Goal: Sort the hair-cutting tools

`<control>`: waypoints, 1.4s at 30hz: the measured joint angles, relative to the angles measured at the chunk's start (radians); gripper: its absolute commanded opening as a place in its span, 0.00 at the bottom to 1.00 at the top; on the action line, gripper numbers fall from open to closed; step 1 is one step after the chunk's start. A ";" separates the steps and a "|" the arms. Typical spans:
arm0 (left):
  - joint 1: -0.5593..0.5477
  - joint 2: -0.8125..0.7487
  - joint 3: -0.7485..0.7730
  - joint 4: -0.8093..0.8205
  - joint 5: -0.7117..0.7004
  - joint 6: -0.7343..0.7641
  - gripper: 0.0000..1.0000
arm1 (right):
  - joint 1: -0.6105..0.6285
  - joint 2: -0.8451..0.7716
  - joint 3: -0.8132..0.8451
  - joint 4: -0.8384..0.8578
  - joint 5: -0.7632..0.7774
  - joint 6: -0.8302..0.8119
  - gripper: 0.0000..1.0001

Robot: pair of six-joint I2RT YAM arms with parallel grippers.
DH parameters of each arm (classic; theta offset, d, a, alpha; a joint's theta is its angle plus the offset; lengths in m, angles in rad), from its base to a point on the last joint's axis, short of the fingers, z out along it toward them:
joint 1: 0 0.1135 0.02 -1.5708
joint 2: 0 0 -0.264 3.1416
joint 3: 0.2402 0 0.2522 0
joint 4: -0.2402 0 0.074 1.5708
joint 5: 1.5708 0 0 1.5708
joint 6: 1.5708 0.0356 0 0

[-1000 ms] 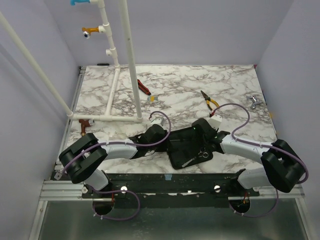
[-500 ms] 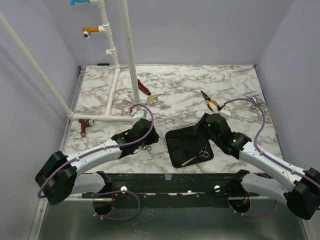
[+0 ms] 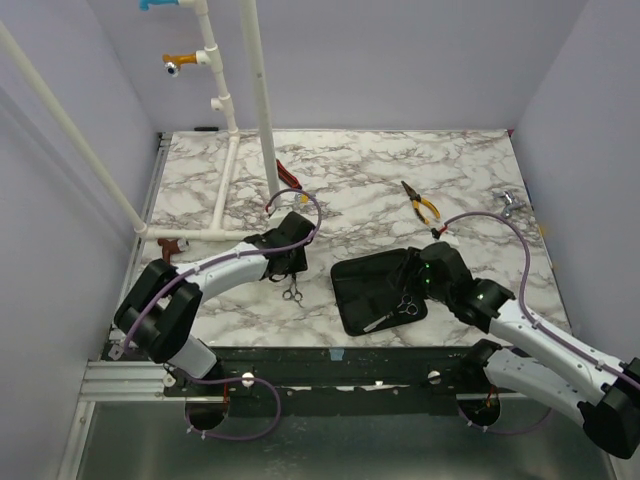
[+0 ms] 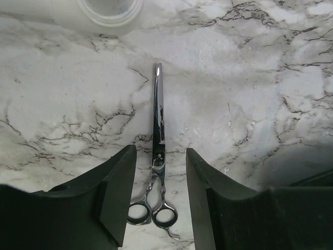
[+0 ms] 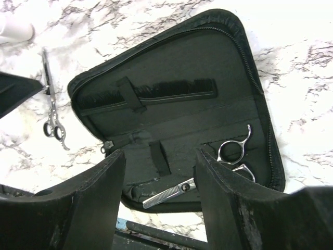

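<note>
The loose scissors (image 4: 158, 130) lie flat on the bare bench (image 4: 260, 104) between the left jaws, which stand apart with free marble along both sides of the blades. Just beyond the blade tip, a white PVC pipe (image 4: 109, 13) blocks the way forward. Under the spread right jaws, the open black case (image 5: 171, 120) has a free middle; the comb (image 5: 171, 92) and what look like thinning scissors (image 5: 183, 187) fill its pockets.

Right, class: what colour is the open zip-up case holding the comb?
Black, lining and zipped edge alike; the right wrist view shows the open zip-up fabric case best.
</note>
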 measured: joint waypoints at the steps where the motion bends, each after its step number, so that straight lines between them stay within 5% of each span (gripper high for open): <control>1: -0.002 0.016 0.013 -0.008 0.000 0.005 0.43 | 0.000 -0.009 0.000 -0.002 -0.005 0.000 0.59; 16: -0.045 0.128 0.055 -0.068 -0.037 0.048 0.33 | 0.000 -0.042 -0.039 -0.002 -0.051 0.000 0.59; 29: -0.104 0.154 0.073 -0.046 -0.076 0.035 0.00 | 0.000 -0.043 -0.043 -0.002 -0.053 0.005 0.59; 42: -0.181 -0.094 -0.058 -0.106 -0.077 0.014 0.00 | 0.000 -0.044 -0.074 -0.005 -0.037 0.063 0.61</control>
